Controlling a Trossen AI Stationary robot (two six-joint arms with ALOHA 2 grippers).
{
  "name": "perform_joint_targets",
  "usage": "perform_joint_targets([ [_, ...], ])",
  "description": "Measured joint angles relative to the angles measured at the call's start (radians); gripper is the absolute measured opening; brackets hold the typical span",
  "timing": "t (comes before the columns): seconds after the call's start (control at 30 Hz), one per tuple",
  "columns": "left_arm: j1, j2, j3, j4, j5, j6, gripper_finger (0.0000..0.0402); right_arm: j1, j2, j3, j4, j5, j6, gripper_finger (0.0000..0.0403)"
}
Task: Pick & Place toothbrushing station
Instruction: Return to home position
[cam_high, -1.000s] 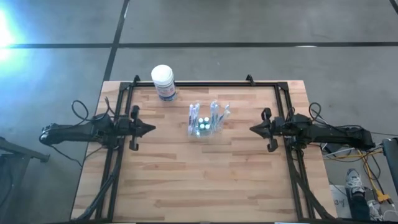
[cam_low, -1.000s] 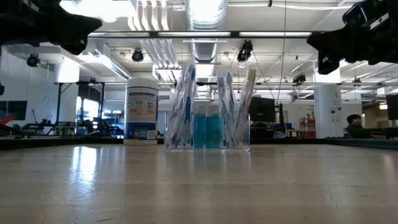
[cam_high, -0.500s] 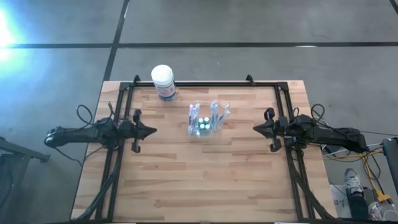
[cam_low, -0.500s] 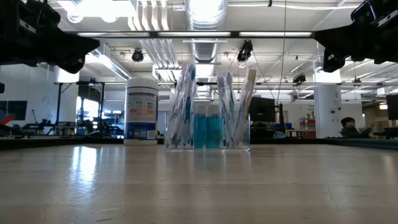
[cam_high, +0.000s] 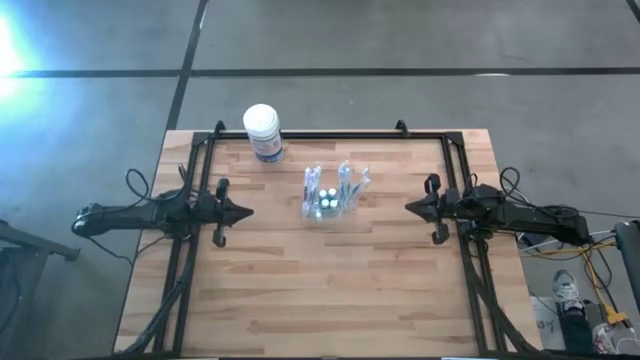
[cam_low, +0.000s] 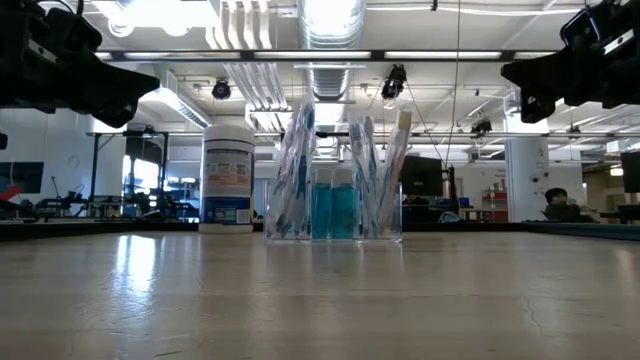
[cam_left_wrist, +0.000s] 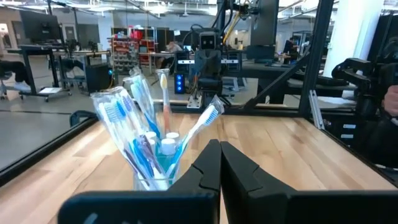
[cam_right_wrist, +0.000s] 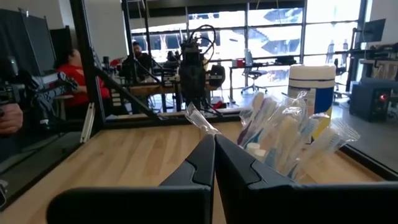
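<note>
The toothbrushing station, a small clear holder with wrapped toothbrushes standing in it, rests by its base on the wooden table, a little toward the far edge from the middle. It also shows in the low view and in both wrist views. My left gripper hovers shut over the table's left side, pointing level at the station, well short of it. My right gripper hovers shut on the right side, facing the station, also apart from it. Both are above the tabletop.
A white cylindrical tub with a blue label stands at the far edge, left of the station. A black metal frame runs along the table's far, left and right sides. Bare wood lies between the station and the near edge.
My left gripper has sunk closer to the tabletop, still shut and pointing level at the station. The station and the tub have not moved.
</note>
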Motion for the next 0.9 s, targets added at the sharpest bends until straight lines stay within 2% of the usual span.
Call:
perform_joint_targets([
  [0.9,0.0,0.0,-0.002,0.007,-0.004,-0.013,0.001,0.0,-0.001,0.0,0.058,0.0,0.022,0.0008],
])
